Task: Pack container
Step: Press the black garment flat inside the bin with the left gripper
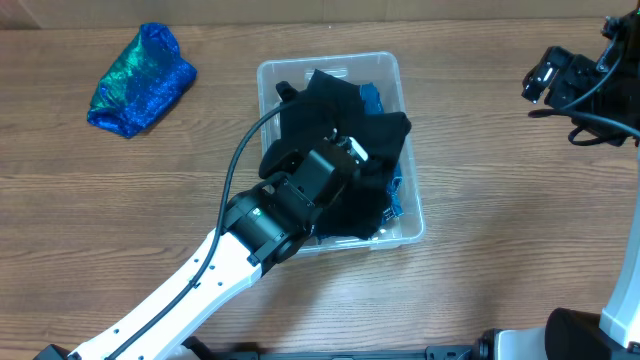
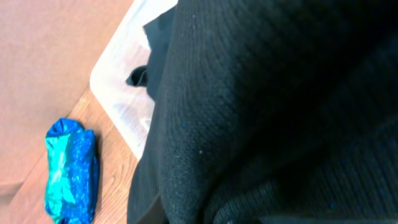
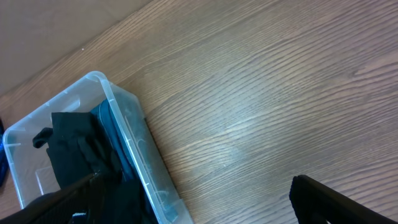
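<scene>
The clear plastic container stands at the table's middle, stuffed with a black knit garment over a blue item. My left gripper is above the container, holding the black garment; the fabric fills the left wrist view and hides the fingers. The container's corner shows there too. My right gripper hovers at the far right, open and empty, well clear of the container.
A shiny blue-green sequined bundle lies on the wooden table at the far left, apart from the container; it also shows in the left wrist view. Bare wood lies between the container and the right arm.
</scene>
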